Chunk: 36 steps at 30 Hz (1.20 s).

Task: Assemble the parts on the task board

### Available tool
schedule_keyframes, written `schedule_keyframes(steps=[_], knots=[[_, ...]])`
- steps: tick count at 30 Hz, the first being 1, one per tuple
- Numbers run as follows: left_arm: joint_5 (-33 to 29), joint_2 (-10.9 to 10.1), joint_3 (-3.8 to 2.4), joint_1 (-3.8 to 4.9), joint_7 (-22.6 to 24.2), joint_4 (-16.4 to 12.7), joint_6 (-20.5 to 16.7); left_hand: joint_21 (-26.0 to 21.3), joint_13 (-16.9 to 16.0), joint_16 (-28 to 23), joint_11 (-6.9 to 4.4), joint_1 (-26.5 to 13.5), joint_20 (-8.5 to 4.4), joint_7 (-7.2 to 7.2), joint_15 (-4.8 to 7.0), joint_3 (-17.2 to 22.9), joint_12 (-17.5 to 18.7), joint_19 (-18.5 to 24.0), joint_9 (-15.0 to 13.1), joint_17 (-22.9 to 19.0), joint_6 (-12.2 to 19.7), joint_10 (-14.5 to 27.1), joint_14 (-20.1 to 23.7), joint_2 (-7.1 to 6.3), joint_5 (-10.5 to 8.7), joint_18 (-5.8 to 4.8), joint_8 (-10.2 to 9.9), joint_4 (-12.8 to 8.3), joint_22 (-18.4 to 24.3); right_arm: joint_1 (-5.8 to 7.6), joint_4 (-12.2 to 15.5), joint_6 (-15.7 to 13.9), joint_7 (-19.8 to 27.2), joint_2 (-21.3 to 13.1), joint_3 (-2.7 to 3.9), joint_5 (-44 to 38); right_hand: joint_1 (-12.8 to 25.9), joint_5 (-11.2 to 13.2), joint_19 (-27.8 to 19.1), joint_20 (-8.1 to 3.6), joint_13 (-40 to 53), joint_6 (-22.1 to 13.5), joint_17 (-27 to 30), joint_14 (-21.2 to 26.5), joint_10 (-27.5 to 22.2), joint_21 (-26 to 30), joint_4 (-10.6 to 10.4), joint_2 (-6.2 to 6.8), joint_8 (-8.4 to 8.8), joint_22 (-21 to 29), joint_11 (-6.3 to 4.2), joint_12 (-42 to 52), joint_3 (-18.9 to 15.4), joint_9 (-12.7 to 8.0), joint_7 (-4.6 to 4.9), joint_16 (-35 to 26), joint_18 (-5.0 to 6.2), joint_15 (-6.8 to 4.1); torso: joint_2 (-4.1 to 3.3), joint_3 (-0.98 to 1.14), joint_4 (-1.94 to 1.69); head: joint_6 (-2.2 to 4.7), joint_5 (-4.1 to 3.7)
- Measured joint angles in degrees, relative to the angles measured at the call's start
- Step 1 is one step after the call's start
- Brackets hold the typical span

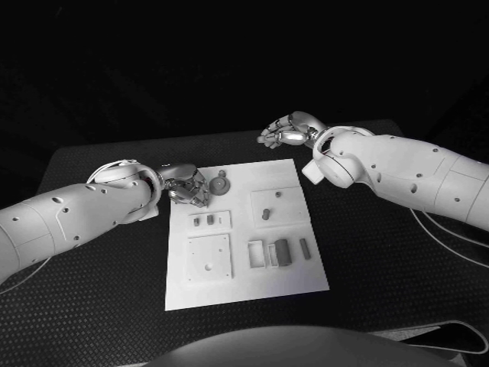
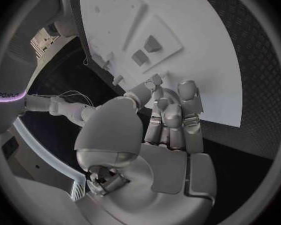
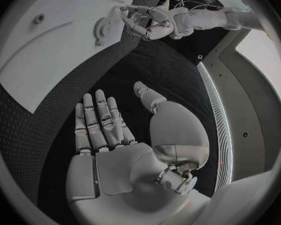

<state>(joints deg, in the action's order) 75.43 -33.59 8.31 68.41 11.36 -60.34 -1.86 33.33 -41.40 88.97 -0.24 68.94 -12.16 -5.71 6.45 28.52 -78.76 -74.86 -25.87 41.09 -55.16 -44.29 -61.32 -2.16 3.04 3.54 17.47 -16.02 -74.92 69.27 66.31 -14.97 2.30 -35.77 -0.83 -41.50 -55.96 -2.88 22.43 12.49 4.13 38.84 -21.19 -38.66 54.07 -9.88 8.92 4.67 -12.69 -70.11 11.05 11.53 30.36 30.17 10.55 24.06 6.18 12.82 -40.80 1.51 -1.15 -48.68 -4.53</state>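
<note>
The white task board (image 1: pixel 244 279) lies in the middle of the table. A round grey gear-like part (image 1: pixel 221 184) lies near its far left corner, and it shows in the right wrist view too (image 3: pixel 103 27). My left hand (image 1: pixel 186 186) hovers at that corner just beside the gear, fingers curled close together (image 2: pixel 172 120); whether anything sits between thumb and fingertips is unclear. My right hand (image 1: pixel 289 130) is beyond the board's far right corner, palm flat with fingers (image 3: pixel 100 122) straight and apart, holding nothing.
On the board are a raised square plate with holes (image 1: pixel 277 206), a small slotted plate (image 1: pixel 209 221), a larger square plate (image 1: pixel 208 256), and several small grey parts (image 1: pixel 280 252) near the middle right. Black mat (image 1: pixel 399 260) surrounds the board.
</note>
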Motion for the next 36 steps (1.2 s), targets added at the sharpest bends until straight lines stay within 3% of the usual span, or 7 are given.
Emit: schedule_keyframes(steps=[36], knots=[[0.35,0.53,0.12,-0.33,-0.31,1.07,0.98,0.0,0.04,0.0,-0.01,-0.2,0.01,0.11,0.0,0.0,0.05,0.0,-0.01,0.0,0.09,0.01,0.0,0.2,0.0,0.0,0.0,0.0,-0.02,0.0,-0.01,0.0,0.0,0.12,0.0,0.01,0.0,0.0,0.0,0.0,-0.04,0.0,0.0,0.0,0.0,0.0,0.0,0.0,-0.28,-0.05,0.0,0.0,0.0,-0.04,0.0,0.0,0.0,0.0,-0.01,0.01,0.05,-0.23,0.19]])
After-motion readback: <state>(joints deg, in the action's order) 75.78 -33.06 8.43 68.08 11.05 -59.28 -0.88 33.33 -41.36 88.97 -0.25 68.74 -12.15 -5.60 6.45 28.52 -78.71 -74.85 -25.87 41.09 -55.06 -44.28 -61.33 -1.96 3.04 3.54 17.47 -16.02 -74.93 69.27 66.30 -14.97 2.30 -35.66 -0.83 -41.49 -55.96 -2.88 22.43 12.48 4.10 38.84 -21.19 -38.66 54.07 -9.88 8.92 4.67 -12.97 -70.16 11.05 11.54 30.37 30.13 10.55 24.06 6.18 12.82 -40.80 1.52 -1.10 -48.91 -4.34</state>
